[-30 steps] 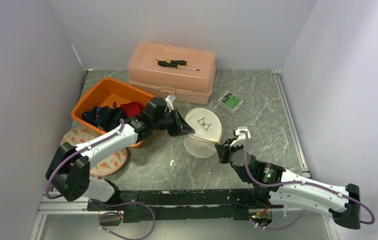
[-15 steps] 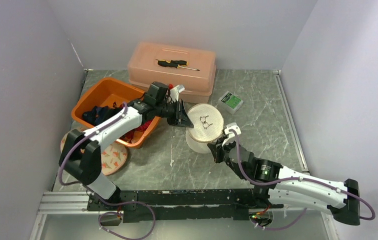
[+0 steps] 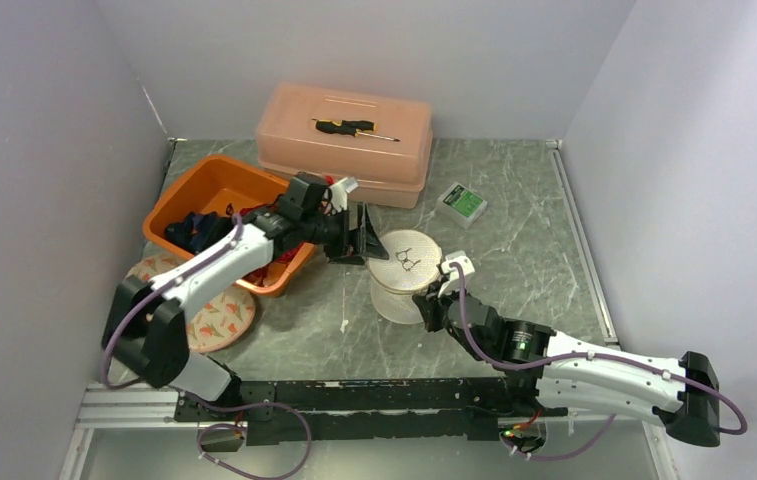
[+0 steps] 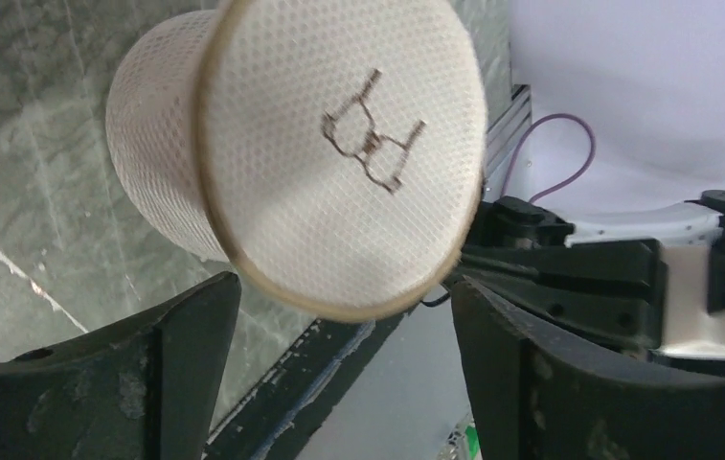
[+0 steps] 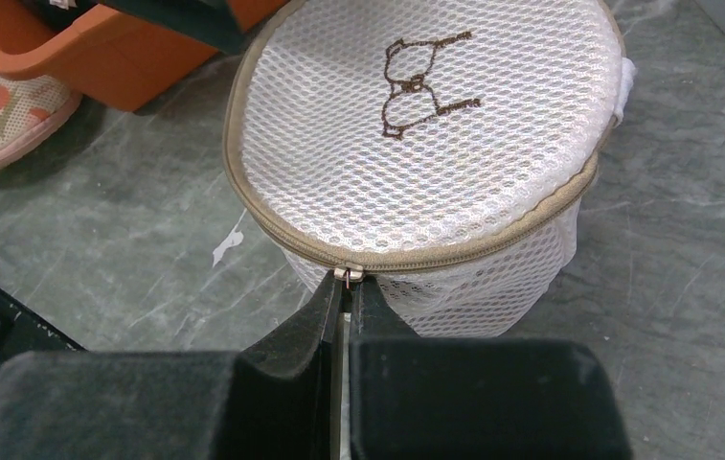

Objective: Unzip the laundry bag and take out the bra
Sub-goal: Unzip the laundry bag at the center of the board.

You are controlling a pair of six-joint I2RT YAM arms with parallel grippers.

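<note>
While the right gripper [image 5: 344, 287] pinches the zipper pull [image 5: 349, 275], the left gripper [image 4: 344, 297] gapes empty

Standing on the marbled table [image 3: 514, 220] between both arms, the white mesh laundry bag [image 5: 425, 144] has its zip closed along the visible rim. The right fingers are clamped tight on the pull at the bag's near side. The left jaws stand wide apart beside the lid, holding nothing.

Laundry bag [image 3: 406, 275] right of tub [image 3: 216, 188], toolbox [image 3: 294, 130] behind both

I note the mesh laundry bag [image 3: 406, 270] upright mid-table; my left gripper [image 3: 362, 236] spread beside its left rim, right gripper [image 3: 434, 300] pinched shut on its near edge.
</note>
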